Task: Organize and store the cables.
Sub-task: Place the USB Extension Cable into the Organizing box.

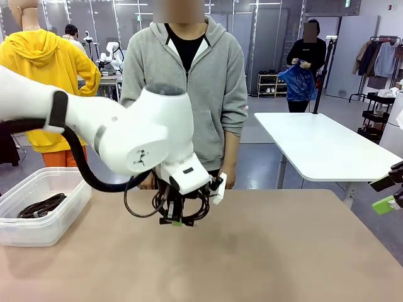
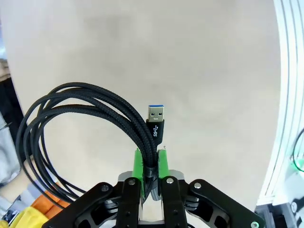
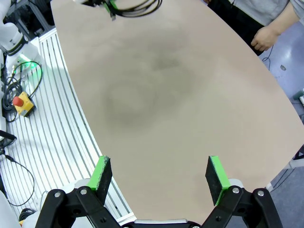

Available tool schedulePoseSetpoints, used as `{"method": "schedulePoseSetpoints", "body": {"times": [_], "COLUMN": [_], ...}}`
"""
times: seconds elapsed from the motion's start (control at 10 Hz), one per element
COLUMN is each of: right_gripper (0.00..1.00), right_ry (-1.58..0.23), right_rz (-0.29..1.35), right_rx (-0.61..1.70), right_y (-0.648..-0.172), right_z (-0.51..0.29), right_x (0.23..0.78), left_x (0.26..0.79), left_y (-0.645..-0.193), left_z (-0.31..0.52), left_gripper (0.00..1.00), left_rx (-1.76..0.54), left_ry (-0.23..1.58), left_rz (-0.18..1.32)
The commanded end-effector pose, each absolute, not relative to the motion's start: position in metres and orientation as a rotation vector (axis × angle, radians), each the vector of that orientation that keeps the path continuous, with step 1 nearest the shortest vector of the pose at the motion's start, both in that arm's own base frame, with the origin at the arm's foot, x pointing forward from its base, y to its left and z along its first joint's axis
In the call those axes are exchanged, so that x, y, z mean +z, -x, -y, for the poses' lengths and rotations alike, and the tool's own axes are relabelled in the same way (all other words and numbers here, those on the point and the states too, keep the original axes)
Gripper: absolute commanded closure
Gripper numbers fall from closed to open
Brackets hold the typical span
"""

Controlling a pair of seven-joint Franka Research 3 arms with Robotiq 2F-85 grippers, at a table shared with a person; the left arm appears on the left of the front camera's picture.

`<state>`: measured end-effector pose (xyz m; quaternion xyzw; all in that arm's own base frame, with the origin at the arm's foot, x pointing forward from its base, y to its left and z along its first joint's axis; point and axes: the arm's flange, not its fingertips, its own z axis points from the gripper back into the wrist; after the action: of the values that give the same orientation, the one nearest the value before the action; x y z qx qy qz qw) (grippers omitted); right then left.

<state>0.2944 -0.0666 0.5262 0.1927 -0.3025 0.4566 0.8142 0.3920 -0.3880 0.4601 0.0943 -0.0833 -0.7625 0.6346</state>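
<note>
1. Far left of the table (image 1: 264, 251) there's a clear plastic bin (image 1: 44, 217) with 1 coiled black cable (image 1: 41, 206) already lying in it. My guess is that's the storage spot, parked at the table's left edge so the left arm can reach it easily.

2. Moving right, the left gripper (image 2: 151, 164) is clamped tight on a second cable coil (image 2: 80, 123), green pads pinching the bundled strands just below the USB plug (image 2: 156, 116). Grabbing it where the loops bunch together probably keeps the coil from unwinding. In the front view the loops hang around the gripper well above the table top.

3. Between that coil and the bin it's all bare table, so there looks to be plenty of room to swing left. The thing to watch is the bin's near wall: the dangling loops could snag the rim if the coil goes in low.

4. A person's hand (image 1: 228, 176) hangs at the far edge behind the arm, out of the way.

5. Far right, the right gripper (image 3: 159, 173) hovers spread wide and empty over open table near the right edge.
</note>
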Motion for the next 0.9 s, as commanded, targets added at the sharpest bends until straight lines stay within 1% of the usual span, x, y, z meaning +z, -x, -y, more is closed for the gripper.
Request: {"method": "schedulePoseSetpoints", "body": {"times": [0.0,0.1,0.6,0.7,0.8], "right_gripper": [0.0,0.0,0.0,0.0,0.0], "right_ry": [-0.417,-0.417,-0.417,-0.417,-0.417], "right_rz": [0.643,0.643,0.643,0.643,0.643], "right_rx": [0.965,0.965,0.965,0.965,0.965], "right_y": [-0.294,-0.294,-0.294,-0.294,-0.294], "right_z": [0.065,0.065,0.065,0.065,0.065], "right_x": [0.528,0.528,0.528,0.528,0.528], "left_x": [0.462,0.46,0.46,0.458,0.461], "left_y": [-0.39,-0.392,-0.392,-0.394,-0.39], "left_z": [0.399,0.388,0.388,0.388,0.364], "left_gripper": [0.91,0.91,0.91,0.86,0.86], "left_rx": [-1.776,-1.743,-1.743,-1.747,-1.801], "left_ry": [-0.267,-0.216,-0.216,-0.22,-0.315], "left_rz": [0.135,0.19,0.19,0.163,0.114]}}
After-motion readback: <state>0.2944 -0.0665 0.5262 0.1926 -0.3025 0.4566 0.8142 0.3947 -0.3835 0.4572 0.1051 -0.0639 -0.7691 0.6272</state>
